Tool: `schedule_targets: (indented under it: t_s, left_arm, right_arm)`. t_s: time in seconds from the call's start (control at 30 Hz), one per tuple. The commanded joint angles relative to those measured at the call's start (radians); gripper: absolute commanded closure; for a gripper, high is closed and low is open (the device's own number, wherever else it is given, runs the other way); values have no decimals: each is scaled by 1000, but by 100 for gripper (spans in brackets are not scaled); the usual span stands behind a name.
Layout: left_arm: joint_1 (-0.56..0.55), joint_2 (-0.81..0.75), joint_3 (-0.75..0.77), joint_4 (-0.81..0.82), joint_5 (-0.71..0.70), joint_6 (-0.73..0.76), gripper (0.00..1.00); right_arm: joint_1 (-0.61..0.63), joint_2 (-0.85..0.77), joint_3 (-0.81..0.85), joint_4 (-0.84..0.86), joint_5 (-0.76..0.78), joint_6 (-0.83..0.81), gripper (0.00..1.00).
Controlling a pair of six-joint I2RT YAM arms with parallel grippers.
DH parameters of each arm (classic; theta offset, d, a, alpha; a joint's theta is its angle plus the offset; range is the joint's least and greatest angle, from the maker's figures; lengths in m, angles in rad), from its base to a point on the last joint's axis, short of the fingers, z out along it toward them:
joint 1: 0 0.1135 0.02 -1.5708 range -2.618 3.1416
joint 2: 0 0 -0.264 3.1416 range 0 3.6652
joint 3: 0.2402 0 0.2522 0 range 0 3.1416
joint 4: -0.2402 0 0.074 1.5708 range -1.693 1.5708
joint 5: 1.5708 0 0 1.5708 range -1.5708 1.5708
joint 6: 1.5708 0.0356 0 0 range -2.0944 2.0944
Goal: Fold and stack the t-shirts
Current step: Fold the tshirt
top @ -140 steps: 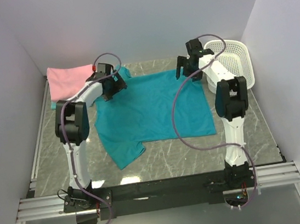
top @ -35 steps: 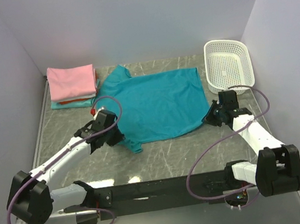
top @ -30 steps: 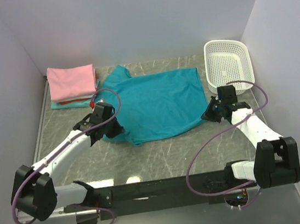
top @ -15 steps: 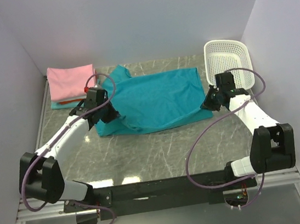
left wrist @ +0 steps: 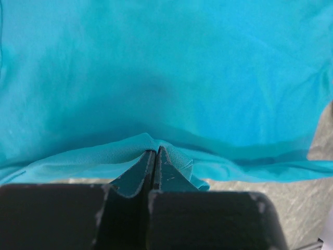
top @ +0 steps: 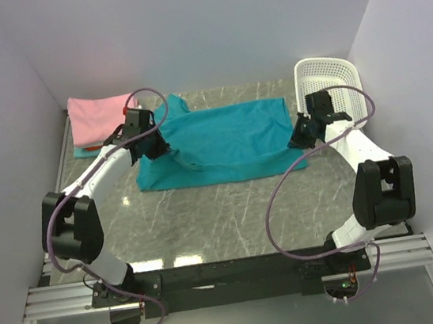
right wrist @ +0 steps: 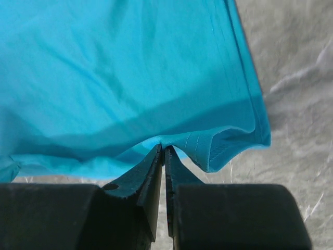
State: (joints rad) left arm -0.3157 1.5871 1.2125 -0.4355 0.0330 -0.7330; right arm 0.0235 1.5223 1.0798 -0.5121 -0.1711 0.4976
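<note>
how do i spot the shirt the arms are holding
On the marble table, look at the middle, between the white basket far right and the pink-topped stack far left. The teal shirt lies there: the only one spread out, its edge pinched by the left gripper and right gripper.

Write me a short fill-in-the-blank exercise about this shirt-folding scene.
1. The left gripper and right gripper each have their jaws ____ on the teal t-shirt.
2. The top shirt of the folded stack at the far left is ____.
3. The white basket sits on the ____ arm's side.
Missing words: shut; pink; right.
</note>
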Motion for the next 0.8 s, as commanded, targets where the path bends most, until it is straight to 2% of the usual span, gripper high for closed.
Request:
schedule_targets:
  t_s: [0.0, 0.17, 0.33, 0.4, 0.5, 0.53, 0.57, 0.63, 0.67, 0.77]
  left_arm:
    - [23, 57, 74, 17, 16, 49, 99]
    - [52, 142, 148, 30, 33, 75, 99]
    - [76, 299, 268, 9, 39, 101, 99]
    - [84, 355, 318, 0, 50, 113, 92]
    - [92, 396, 372, -18, 24, 122, 72]
    - [98, 404, 389, -32, 13, 122, 59]
    - [99, 407, 410, -40, -16, 119, 51]
    - [101, 390, 417, -62, -30, 112, 31]
    - [101, 378, 398, -55, -30, 104, 1]
    - [101, 304, 329, -8, -7, 87, 1]
  right_arm:
    - [-2, 35, 86, -12, 44, -40, 86]
    - [-2, 119, 141, -22, 59, -71, 86]
    - [-2, 205, 216, -8, 120, -94, 85]
    - [-4, 251, 265, -19, 153, -93, 83]
    - [-2, 276, 302, -22, 206, -85, 66]
    - [-4, 277, 310, -22, 212, -88, 55]
    - [-2, 277, 319, -26, 211, -90, 48]
    - [-2, 263, 313, -28, 206, -90, 43]
    - [1, 236, 287, -22, 185, -96, 40]
    - [18, 173, 243, 3, 154, -99, 25]
